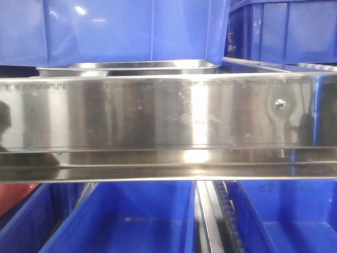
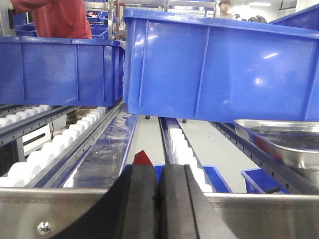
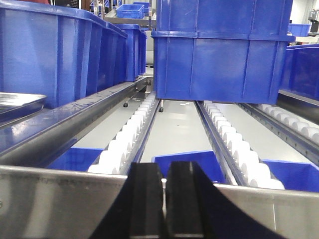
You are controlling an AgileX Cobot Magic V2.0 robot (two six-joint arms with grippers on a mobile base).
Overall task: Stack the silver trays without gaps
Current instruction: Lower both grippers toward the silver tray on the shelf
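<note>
Factory or warehouse floor, line-side storage type. Evidence:
- flow rack: rows of white rollers (image 3: pixel 127 137) in metal lanes
- identical blue bins (image 2: pixel 219 69) on lanes, more on level below
- brushed steel rail (image 1: pixel 168 113) with screw (image 1: pixel 280 104) across rack front
- silver tray (image 2: pixel 284 144) on lane beside bin
- smooth grey floor (image 3: pixel 174 119) seen through rack
- worker in red top (image 2: pixel 55 17) behind bins, second person (image 2: pixel 225 7) further back (head only, small)
- more bin racks (image 3: pixel 130 10) in distance, bright white room behind.

You have blue bins (image 2: pixel 219 69) on white roller tracks (image 3: pixel 124 138) and a steel rail (image 1: pixel 158 110) with one screw (image 1: pixel 280 104) in front.
</note>
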